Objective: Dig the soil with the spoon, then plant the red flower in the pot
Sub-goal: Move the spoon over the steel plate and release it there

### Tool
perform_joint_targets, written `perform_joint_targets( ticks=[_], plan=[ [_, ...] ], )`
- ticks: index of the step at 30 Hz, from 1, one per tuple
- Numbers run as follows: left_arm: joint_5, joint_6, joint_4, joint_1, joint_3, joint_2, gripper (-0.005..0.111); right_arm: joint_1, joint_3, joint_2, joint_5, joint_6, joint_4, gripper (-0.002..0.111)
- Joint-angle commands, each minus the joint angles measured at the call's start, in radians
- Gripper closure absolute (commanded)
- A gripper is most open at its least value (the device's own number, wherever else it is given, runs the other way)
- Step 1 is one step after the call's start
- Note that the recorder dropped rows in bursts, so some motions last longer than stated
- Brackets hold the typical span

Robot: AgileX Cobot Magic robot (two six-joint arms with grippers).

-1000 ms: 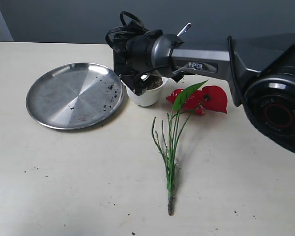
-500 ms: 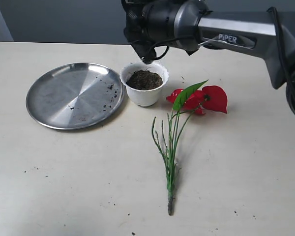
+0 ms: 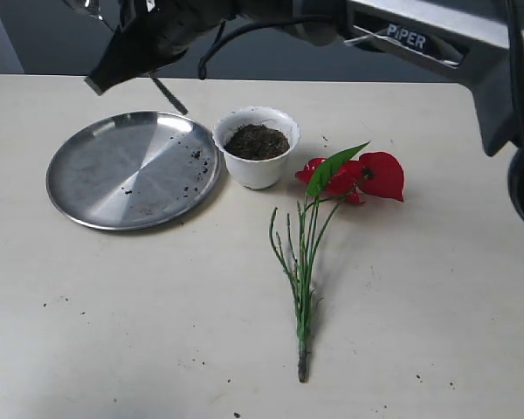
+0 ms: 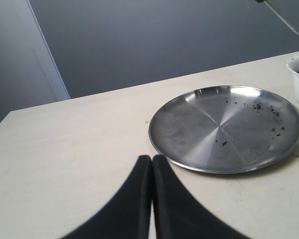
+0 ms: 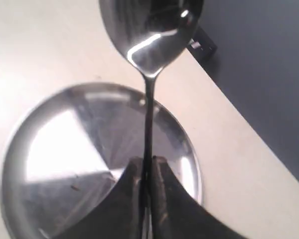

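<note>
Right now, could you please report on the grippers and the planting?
Right gripper shut on spoon, above plate. Left gripper shut, empty. Soil in pot; red flower flat on table. Nothing blocking pot.

worktop [image 3: 113, 305]: pale cream, flat and matt, spread out under my arms.
plate [image 3: 96, 188]: round steel, flat on the worktop, on the left in the exterior view, with a few dark specks on it.
pot [image 3: 260, 176]: small, white, wavy rim, upright just beside the plate's right edge.
red flower [image 3: 384, 175]: lying flat, blooms near the pot's right side, stems running toward the near edge.
soil crumbs [image 3: 417, 377]: thinly scattered on the bare worktop.
</note>
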Motion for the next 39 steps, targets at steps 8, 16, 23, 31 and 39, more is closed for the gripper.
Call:
perform_joint_targets(
  ticks=[8,16,23,31,39],
  plan=[
    [-0.006,-0.005,0.001,-0.002,0.002,-0.004,0.106,-0.006,-0.266,0.337,0.048,0.070,0.192,0.109],
    [-0.006,-0.005,0.001,-0.002,0.002,-0.004,0.106,-0.007,-0.377,0.467,0.081,0.107,0.183,0.109],
    [-0.006,-0.005,0.001,-0.002,0.002,-0.004,0.106,-0.042,-0.384,0.495,0.089,0.124,0.184,0.109],
    [-0.006,-0.005,0.001,-0.002,0.002,-0.004,0.106,-0.064,-0.384,0.495,0.110,0.126,0.186,0.076],
    [-0.006,-0.005,0.001,-0.002,0.002,-0.004,0.106,-0.064,-0.444,0.462,0.137,0.152,0.232,0.075]
  ],
)
